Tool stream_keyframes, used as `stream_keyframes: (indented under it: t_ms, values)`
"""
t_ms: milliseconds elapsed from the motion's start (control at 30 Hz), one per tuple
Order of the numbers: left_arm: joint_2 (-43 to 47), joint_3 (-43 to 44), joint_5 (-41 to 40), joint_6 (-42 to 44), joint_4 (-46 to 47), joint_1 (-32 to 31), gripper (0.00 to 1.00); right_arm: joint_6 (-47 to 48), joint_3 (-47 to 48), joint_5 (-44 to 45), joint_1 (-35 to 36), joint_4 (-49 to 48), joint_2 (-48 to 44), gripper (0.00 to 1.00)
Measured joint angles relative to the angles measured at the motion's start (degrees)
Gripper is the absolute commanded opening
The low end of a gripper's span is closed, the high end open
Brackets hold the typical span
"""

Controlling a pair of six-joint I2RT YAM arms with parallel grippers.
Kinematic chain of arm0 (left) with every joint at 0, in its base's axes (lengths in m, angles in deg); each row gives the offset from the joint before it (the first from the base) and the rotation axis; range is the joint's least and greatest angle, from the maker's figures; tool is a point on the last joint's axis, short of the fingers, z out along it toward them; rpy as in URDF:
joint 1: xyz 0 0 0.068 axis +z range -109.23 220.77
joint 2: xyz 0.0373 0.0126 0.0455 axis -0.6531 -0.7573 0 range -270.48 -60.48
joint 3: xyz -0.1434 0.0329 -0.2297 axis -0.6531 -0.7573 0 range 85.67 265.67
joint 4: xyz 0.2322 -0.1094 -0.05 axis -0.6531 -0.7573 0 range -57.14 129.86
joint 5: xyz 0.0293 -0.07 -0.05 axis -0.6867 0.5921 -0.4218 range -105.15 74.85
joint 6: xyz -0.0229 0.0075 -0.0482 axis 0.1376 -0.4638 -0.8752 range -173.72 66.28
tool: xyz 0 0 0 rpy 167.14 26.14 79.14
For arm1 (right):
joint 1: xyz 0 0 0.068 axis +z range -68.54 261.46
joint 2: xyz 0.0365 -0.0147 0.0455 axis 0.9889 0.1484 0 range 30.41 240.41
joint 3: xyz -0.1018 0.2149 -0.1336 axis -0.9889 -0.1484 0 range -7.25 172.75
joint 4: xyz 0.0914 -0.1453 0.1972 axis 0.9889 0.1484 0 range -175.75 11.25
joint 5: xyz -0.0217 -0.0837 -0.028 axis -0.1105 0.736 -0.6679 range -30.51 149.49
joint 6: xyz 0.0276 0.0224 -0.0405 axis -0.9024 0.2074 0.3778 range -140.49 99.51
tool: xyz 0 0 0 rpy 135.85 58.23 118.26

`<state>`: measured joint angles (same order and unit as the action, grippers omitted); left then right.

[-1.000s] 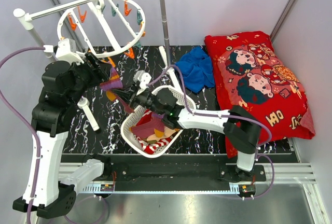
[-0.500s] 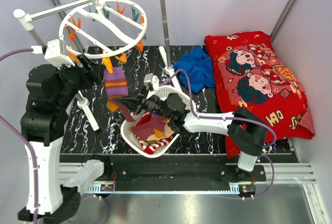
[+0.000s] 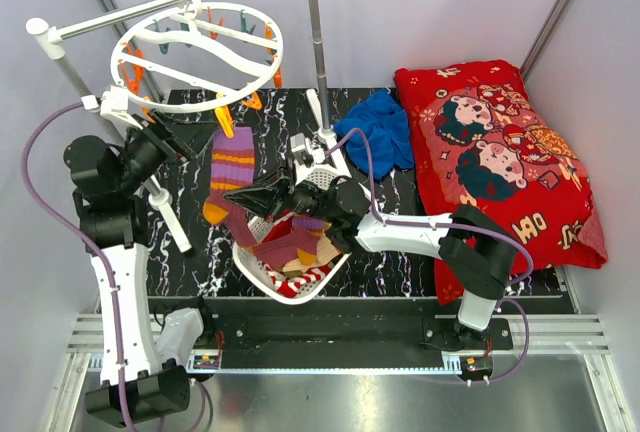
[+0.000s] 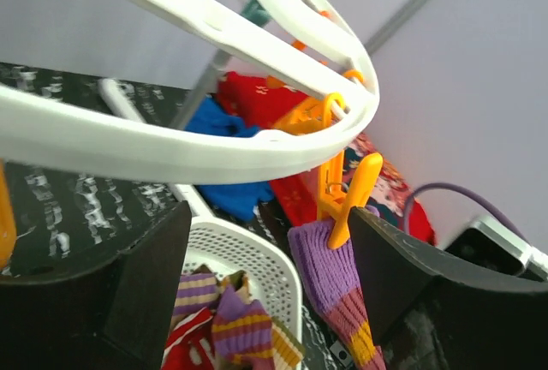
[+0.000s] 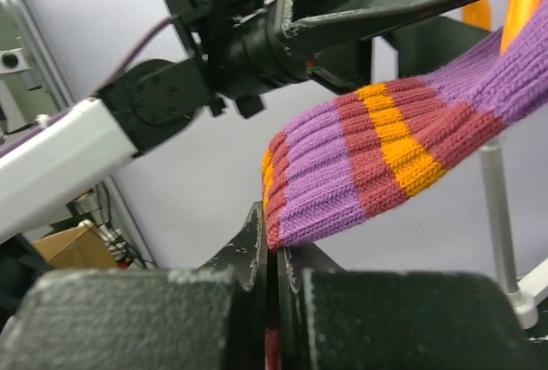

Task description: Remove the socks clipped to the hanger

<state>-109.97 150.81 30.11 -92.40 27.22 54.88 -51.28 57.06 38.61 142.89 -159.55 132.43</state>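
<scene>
Striped sock (image 3: pixel 231 167), clipped at the hanger's (image 3: pixel 277 60) near rim, is being pinched by the right tool (image 3: pixel 240 201); left tool (image 4: pixel 267 216) is being held spread. Clip (image 3: pixel 224 122) unopened: stretching and hanger tilt are being risked.

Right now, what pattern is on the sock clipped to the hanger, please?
Purple sock with maroon and orange stripes; clearest in the right wrist view.

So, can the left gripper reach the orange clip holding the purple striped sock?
Probably yes: the left gripper is open, the orange clip hangs just ahead of it, and nothing stands between. The right gripper pinches the sock only around its middle.
</scene>
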Motion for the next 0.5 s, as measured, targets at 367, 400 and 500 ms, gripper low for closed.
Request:
stream_keyframes:
  t_ms: [367,400,500]
  values:
    - [-0.04,-9.03,11.52,-10.99,29.55,0.07,0.86,-4.90,0.02,-3.98,-0.22,-0.22,0.15,0.00]
    - [-0.11,-9.64,11.93,-11.45,31.26,0.07,0.87,-5.18,0.04,-4.26,-0.24,-0.20,0.17,0.00]
    - [-0.76,-10.86,12.90,-12.98,35.87,0.07,0.88,-5.99,0.09,-4.96,-0.26,-0.24,0.17,0.00]
